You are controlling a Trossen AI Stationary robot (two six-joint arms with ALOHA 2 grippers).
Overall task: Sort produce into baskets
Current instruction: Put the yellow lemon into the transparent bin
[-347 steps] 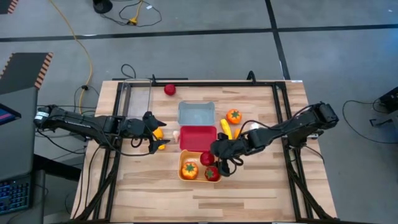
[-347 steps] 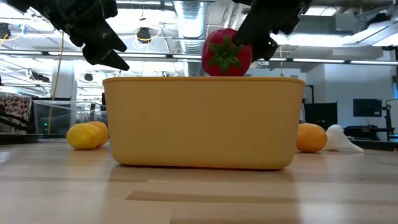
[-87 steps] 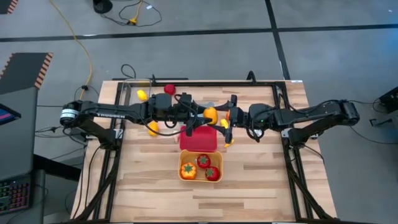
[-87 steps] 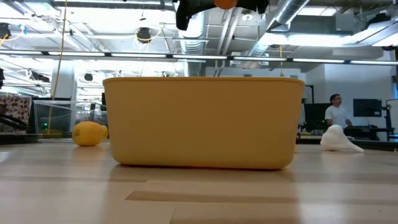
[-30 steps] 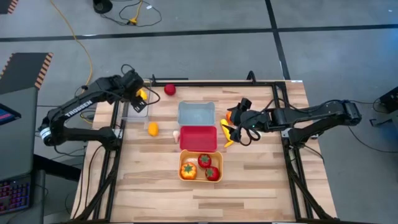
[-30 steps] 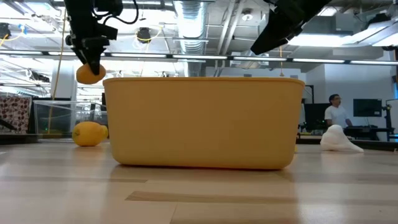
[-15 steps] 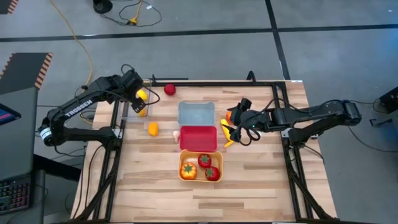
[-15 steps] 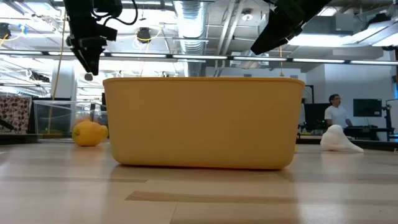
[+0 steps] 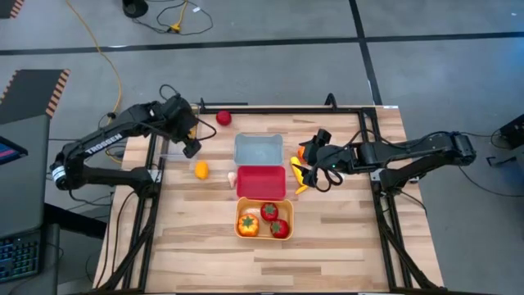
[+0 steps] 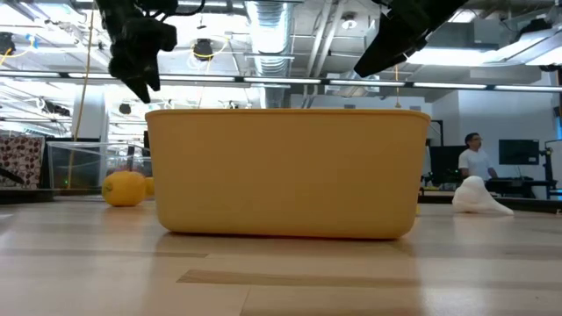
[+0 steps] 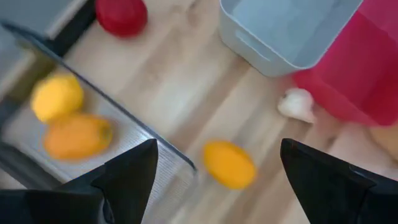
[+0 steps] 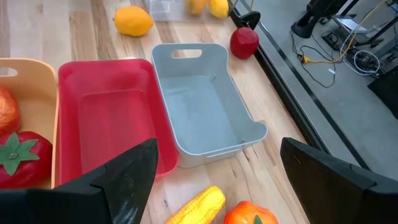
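**Loose lemon nearest the left gripper**

The left gripper (image 9: 189, 146) is seen open and empty, upper left of the high view. The lemon (image 9: 201, 170) lies just below-right of it, lengthwise from front to back, well apart from the open, empty right gripper (image 9: 309, 170).

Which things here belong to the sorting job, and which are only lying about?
Job: orange tub holding tomatoes; empty red tub; empty blue-grey tub; clear tray holding two yellow-orange fruits; loose lemon, garlic bulb, red fruit.

Lying about: yellow floor cable; person beyond.
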